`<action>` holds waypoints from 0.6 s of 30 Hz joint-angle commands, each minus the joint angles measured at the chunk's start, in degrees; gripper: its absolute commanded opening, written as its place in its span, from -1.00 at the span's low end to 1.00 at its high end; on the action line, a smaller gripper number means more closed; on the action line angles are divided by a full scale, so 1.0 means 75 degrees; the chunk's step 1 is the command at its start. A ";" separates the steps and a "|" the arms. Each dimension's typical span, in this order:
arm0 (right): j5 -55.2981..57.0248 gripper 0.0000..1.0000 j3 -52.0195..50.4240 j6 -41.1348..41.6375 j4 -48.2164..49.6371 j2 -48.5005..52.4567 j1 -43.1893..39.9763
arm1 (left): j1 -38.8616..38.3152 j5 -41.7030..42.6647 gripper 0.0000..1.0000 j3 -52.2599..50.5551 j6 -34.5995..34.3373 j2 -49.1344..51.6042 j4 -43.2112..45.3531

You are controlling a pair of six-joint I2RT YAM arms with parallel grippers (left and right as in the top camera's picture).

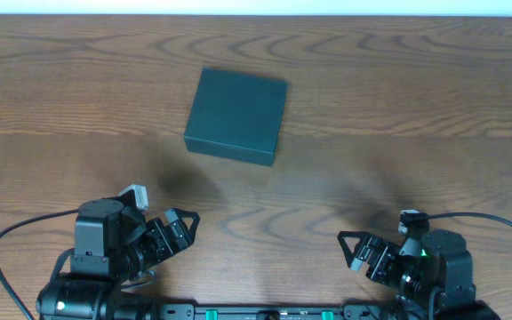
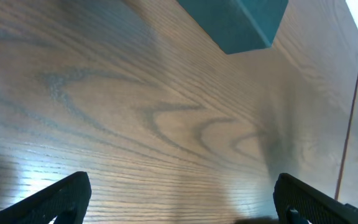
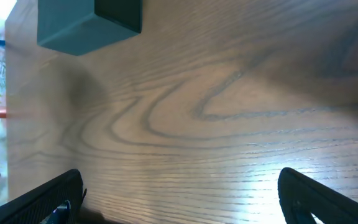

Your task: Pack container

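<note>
The container point(image 1: 236, 116) is lying flat on the desk point(image 1: 434, 98) with its lid on. It is sitting slightly turned, toward the far edge and a little left of the middle, well apart from both tools. The left tool point(image 1: 178, 233) is hovering by the near edge toward the left corner, its fingers standing apart. The right tool point(image 1: 356, 252) is hovering toward the near right corner, fingers likewise apart.

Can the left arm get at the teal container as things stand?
Probably yes: only open table lies between the open left pincer and the container, and nothing sits on it. Whether the arm stretches that far is unconfirmed.
</note>
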 commanded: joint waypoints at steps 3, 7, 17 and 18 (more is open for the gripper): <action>-0.0047 0.98 -0.0020 0.0154 -0.0032 -0.0017 -0.0023 | 0.0012 -0.0041 0.91 -0.0026 -0.0201 0.0015 -0.0038; -0.0047 0.99 -0.0023 0.0152 -0.0032 -0.0017 -0.0023 | 0.0012 -0.1891 0.90 -0.0073 -0.0015 -0.0163 0.0799; -0.0047 0.98 -0.0023 0.0154 -0.0032 -0.0017 -0.0023 | 0.1434 -0.2547 0.90 -0.1813 0.4162 -0.1947 0.2929; -0.0047 0.98 -0.0023 0.0154 -0.0032 -0.0017 -0.0023 | 0.1617 -0.2550 0.90 -0.2168 0.4179 -0.2250 0.2990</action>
